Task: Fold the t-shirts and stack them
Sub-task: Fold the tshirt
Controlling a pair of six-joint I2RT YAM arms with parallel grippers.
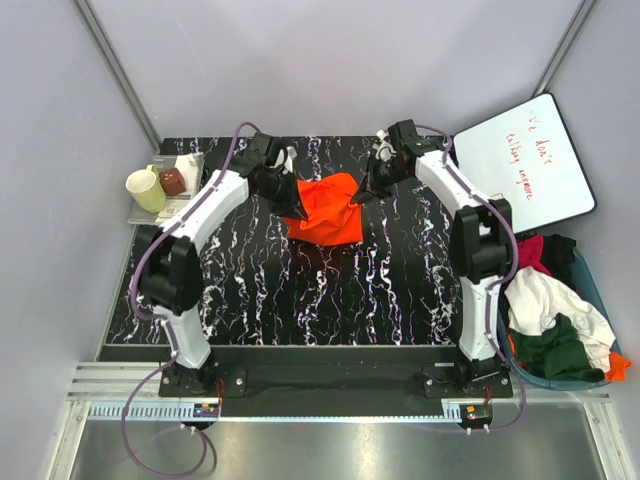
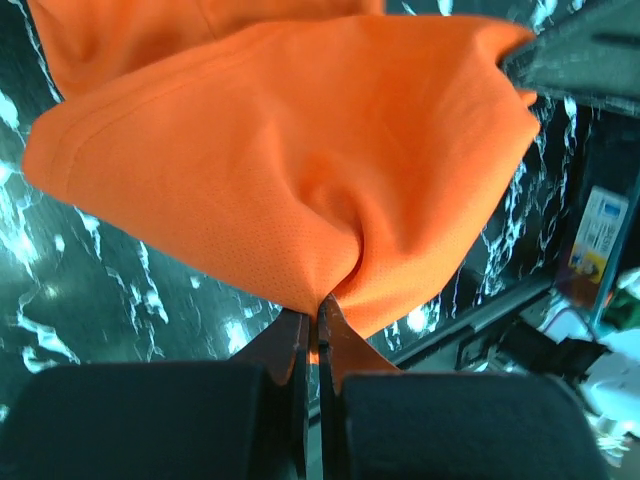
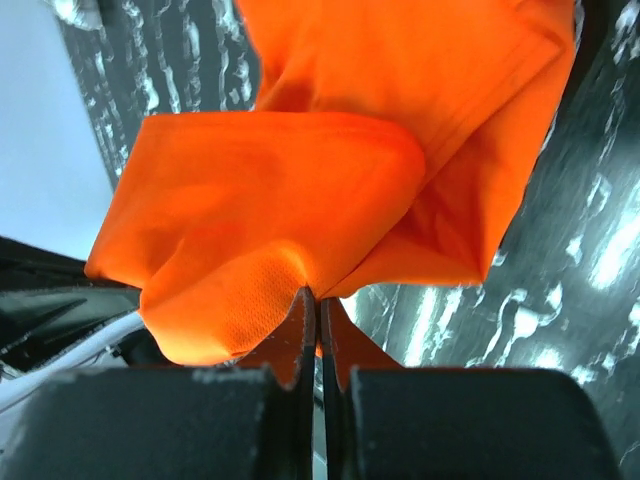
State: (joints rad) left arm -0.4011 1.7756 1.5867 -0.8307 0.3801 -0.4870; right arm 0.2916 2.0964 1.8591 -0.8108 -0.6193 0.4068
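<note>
You have the orange shirt [image 1: 325,212] pinched in both grippers: your left gripper [image 2: 318,305] is clamped tight on a gathered tuck of cloth, and your right gripper [image 3: 318,300] is clamped the same way on another edge. The shirt spans the gap between the two grippers, bunched and partly doubled over itself. Its lower part seems to touch the table [image 1: 300,290] just below them. I judge this an early fold on the first shirt, because there is no tidy rectangle yet and no stack on the table. The other shirts [image 1: 548,305] — white, dark green, magenta and black — lie heaped in the basket [image 1: 560,383], well apart from your right gripper on its outer side, back near that arm's base. Nearly all the work is left: finish this fold, set the shirt down, then fold each of the others and stack it.
</note>
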